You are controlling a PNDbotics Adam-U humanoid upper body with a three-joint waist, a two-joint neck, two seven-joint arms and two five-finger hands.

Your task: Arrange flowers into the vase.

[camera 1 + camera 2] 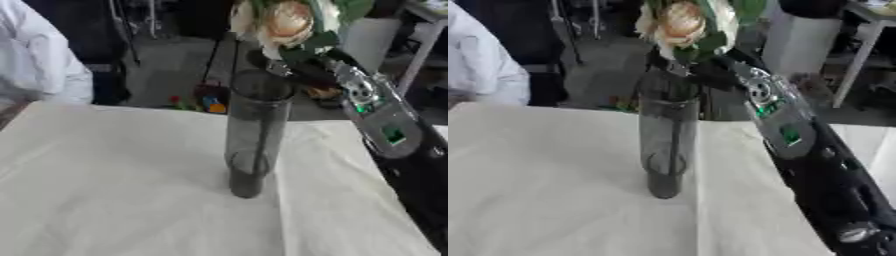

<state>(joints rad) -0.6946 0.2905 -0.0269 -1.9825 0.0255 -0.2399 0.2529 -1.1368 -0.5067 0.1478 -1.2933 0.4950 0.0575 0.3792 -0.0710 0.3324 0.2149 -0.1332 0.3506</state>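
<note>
Overhead, robot hand (pixel 284 67) gripping flower (pixel 284 22)

Right hand (pixel 293 67) grips flower (pixel 284 22) above upright vase (pixel 254 132) mouth (stem hidden); vase stands on white cloth (pixel 105 190).

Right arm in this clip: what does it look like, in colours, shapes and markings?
The right arm is mostly black, with a silver-grey rounded forearm section carrying a round silver joint disc and small green marks. A silver fitting shows near its lower end. The right hand is dark; its fingers are too blurred to describe. The left arm and hand are not in view.
</note>
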